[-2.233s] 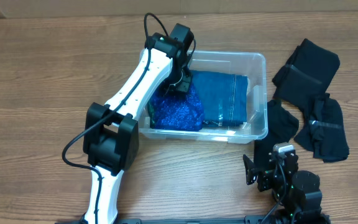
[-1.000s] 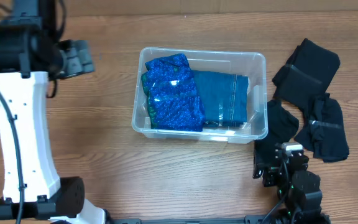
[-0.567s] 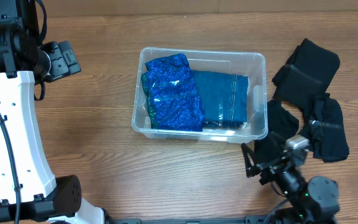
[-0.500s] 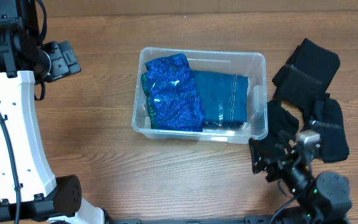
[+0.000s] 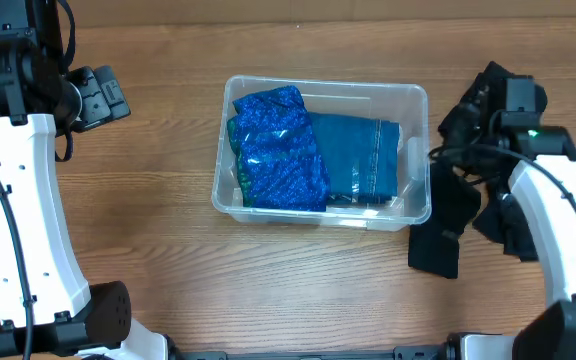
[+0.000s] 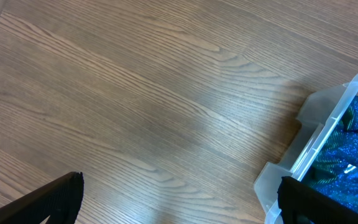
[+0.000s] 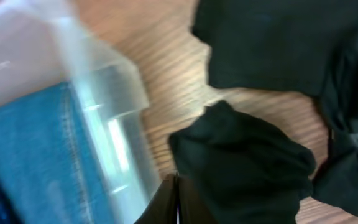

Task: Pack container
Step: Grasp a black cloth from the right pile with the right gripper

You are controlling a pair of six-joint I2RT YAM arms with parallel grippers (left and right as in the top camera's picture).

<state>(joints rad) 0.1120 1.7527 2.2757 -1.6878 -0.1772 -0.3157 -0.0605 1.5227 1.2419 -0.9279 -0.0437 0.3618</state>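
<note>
The clear container [image 5: 368, 92] stands mid-table and holds a sparkly blue garment [image 5: 278, 150] beside a folded teal one [image 5: 361, 160]. Black garments [image 5: 513, 215] lie on the wood to its right. My right gripper [image 5: 473, 115] hovers over them near the tub's right wall. In the right wrist view that gripper [image 7: 178, 198] is shut, with nothing seen between its fingers, and a black garment [image 7: 247, 155] lies just beside its tips. My left gripper [image 5: 103, 95] hangs open over bare wood, left of the tub. Its tips [image 6: 179, 205] are far apart, and the container's corner [image 6: 319, 140] is at the right.
More black cloth [image 5: 448, 225] reaches toward the front edge, right of the tub. The left arm's white link [image 5: 28, 220] stands along the table's left side. The right arm's link [image 5: 558, 220] crosses the black pile.
The right arm has swung from the front edge up over the black garments and its jaws have shut. The left arm has left the tub and now holds still at the far left.
</note>
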